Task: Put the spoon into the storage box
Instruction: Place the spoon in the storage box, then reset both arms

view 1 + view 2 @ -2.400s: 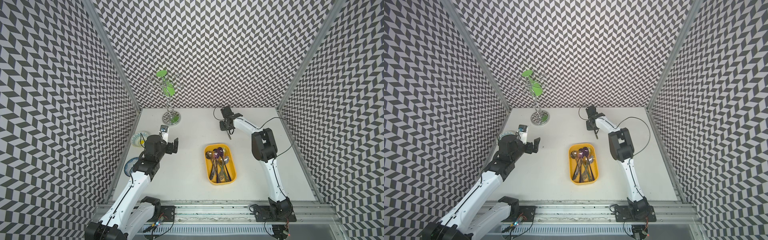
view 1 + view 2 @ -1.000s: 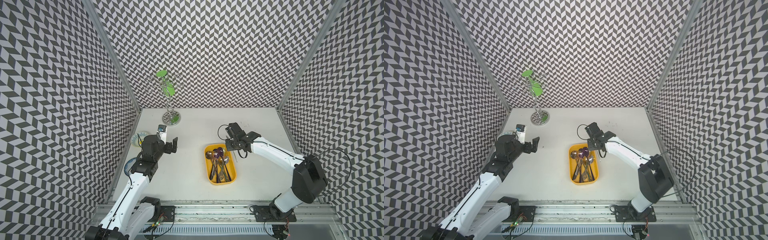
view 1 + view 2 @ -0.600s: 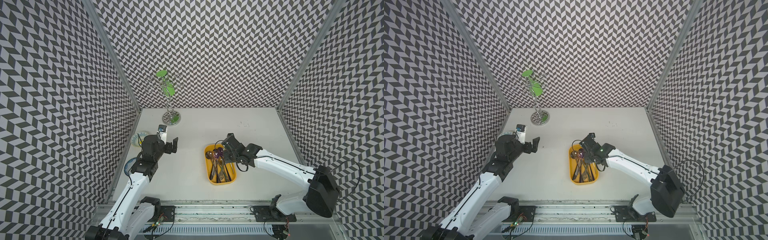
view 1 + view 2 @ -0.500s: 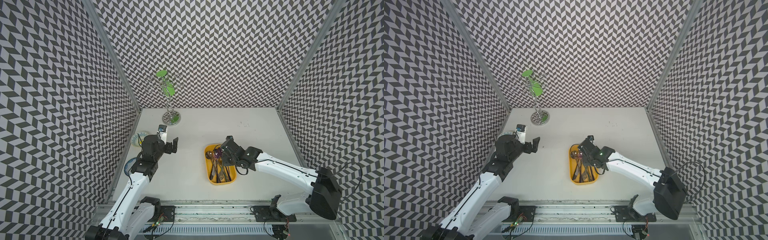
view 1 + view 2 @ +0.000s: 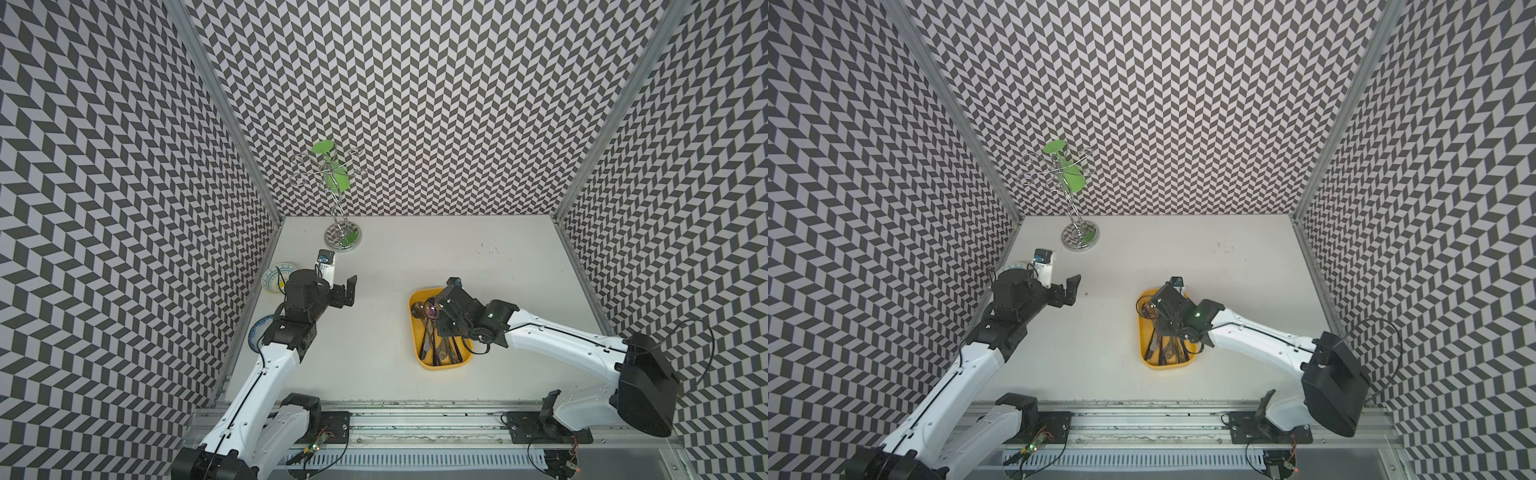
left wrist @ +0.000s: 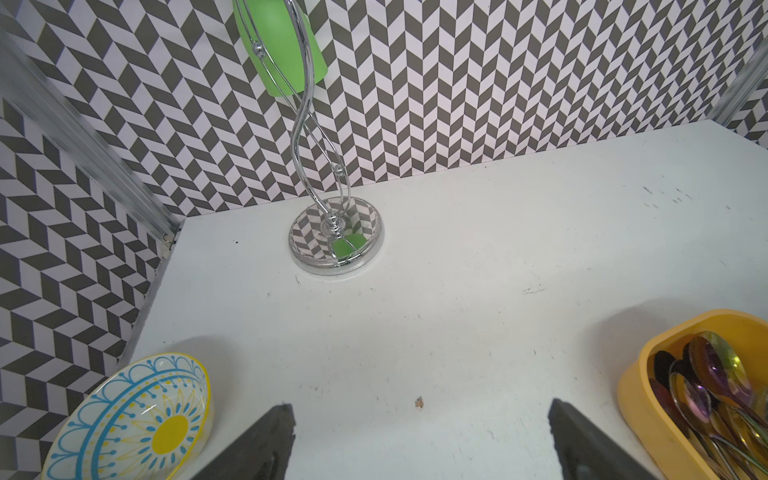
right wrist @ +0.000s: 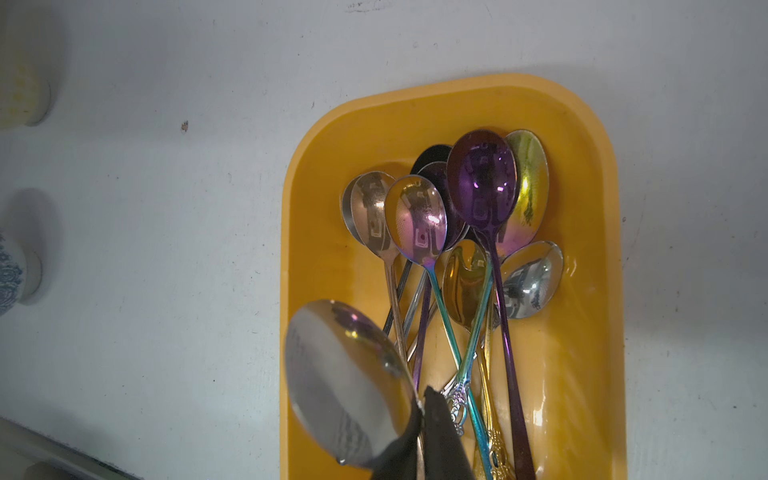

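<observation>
Surroundings: white worktop [image 5: 478,266] walled in by chevron-patterned panels.
Back left corner: a chrome mug stand [image 5: 341,239] with a green cup [image 5: 336,180] hung on it, well apart from the storage box.
Left edge: a yellow-and-blue patterned bowl [image 6: 129,419] just beside the left claw. A second blue-rimmed dish [image 5: 257,332] is partly hidden under the left arm.
Storage box [image 7: 316,174]: yellow tub right of centre, in both top views. It holds a pile of spoons [image 7: 457,232] in silver, gold, purple and iridescent finishes, with their bowls at the far end and their handles crossing.
In the way: the right arm's wrist covers the far half of the box in both top views.
Right claw [image 7: 423,401]: over the box, its fingers nearly together and pinching the neck of the spoon [image 7: 340,382].
Spoon: a silver bowl raised above the pile, hanging over the inside of the box.
Left claw [image 6: 419,407]: spread wide, holding nothing, above bare worktop.
</observation>
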Available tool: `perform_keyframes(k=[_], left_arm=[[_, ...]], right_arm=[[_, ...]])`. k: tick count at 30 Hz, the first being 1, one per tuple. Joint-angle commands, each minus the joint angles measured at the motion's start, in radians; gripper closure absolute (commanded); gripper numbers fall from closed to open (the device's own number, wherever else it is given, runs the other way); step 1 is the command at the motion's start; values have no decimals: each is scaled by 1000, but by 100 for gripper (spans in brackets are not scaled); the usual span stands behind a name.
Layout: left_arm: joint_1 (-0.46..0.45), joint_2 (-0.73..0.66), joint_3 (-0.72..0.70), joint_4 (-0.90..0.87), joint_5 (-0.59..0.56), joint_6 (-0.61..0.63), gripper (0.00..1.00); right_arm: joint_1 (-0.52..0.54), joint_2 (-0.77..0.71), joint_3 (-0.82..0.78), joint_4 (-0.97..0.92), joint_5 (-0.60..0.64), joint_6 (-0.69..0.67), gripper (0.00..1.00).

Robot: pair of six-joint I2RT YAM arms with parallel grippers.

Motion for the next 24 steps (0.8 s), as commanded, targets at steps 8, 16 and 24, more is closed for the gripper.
perform_keyframes(k=[8,16,24], left_arm=[[-1,3,7,6,-1,8,1],[-17,14,2,71,-70,78,0],[-18,70,-27,239,-43,134,1]], right_arm=[[13,-46,20,34,67,-3,51],[13,-154,-1,9,279,-70,26],[2,-280,-51,41,497,-205,4]])
